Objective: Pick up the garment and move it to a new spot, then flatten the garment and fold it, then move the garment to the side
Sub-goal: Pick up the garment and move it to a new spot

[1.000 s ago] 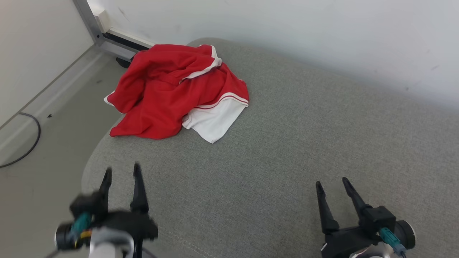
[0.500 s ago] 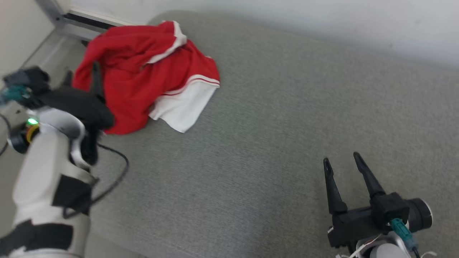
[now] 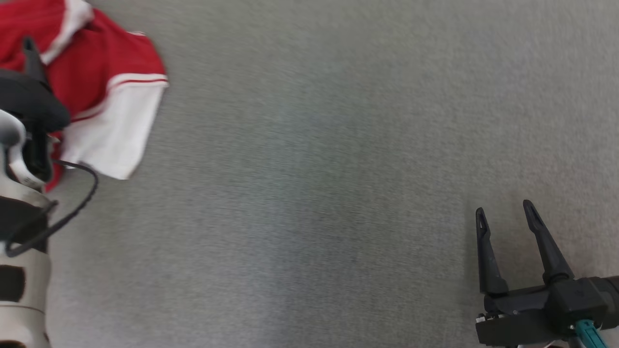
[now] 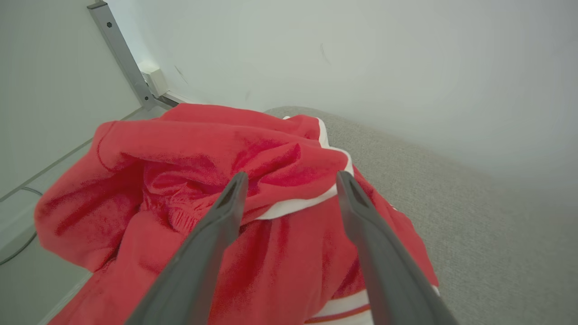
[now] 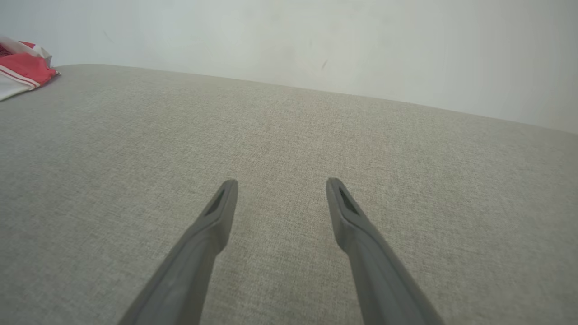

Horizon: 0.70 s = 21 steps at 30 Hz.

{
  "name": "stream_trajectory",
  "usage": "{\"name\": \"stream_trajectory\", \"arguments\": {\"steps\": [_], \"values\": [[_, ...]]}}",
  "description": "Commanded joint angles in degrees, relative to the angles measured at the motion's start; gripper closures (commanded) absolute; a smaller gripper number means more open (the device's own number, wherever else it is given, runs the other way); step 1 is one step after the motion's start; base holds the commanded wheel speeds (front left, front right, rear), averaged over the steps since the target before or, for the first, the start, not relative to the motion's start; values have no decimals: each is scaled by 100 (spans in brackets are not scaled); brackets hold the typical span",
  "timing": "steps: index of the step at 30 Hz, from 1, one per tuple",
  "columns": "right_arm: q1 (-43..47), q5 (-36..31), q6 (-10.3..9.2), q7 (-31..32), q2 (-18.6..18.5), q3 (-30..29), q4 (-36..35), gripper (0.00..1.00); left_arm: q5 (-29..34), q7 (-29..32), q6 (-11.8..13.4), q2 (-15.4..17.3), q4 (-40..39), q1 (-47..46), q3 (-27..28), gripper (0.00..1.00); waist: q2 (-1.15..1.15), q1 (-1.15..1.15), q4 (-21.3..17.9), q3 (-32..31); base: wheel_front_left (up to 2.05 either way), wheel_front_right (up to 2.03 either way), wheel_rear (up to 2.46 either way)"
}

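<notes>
The garment (image 3: 104, 96) is a crumpled red piece with white trim and a white panel, lying at the upper left of the head view. My left forearm (image 3: 19, 270) reaches up along the left edge, and one dark finger (image 3: 30, 55) shows over the red cloth. In the left wrist view my left gripper (image 4: 292, 176) stands open just above the bunched garment (image 4: 203, 149), one finger on each side of a white-edged fold. My right gripper (image 3: 503, 210) is open at the lower right, over bare grey fabric. The right wrist view has the right gripper (image 5: 281, 183) empty, with the garment (image 5: 22, 72) far off at top left.
The grey upholstered surface (image 3: 314, 193) carries everything. A white wall (image 4: 384, 67) runs behind it. Left of the garment, a metal frame bar (image 4: 122, 54) stands in the corner, with pale floor and a dark cable (image 4: 13, 250) below the cushion's edge.
The head camera has swung, sliding the whole picture left and up. My left arm has moved from the lower left to the garment. Both grippers have stayed open.
</notes>
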Motion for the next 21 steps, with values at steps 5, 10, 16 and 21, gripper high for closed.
{"name": "stream_trajectory", "arguments": {"steps": [5, 10, 16, 21], "values": [[163, 111, -13, 42, 22, 71, -276, 0, 155, 38, 262, 212, 202, -272, -47, 0, -1, -1, -722, 761, 0, 0, 0], [236, 176, -13, 42, 32, 123, -329, 0, 341, 52, 602, 384, 395, -384, -129, 0, -1, -1, -824, 817, 0, 0, 0], [221, 195, -14, 17, 45, 79, -296, 0, 357, 95, 980, 421, 312, -250, -88, 98, -1, -1, -876, 852, 0, 0, 0], [54, 274, -13, -31, 61, 197, -130, 0, 248, 210, 942, 400, -56, -62, -79, 100, -1, -1, -795, 811, 0, 0, 0]]}}
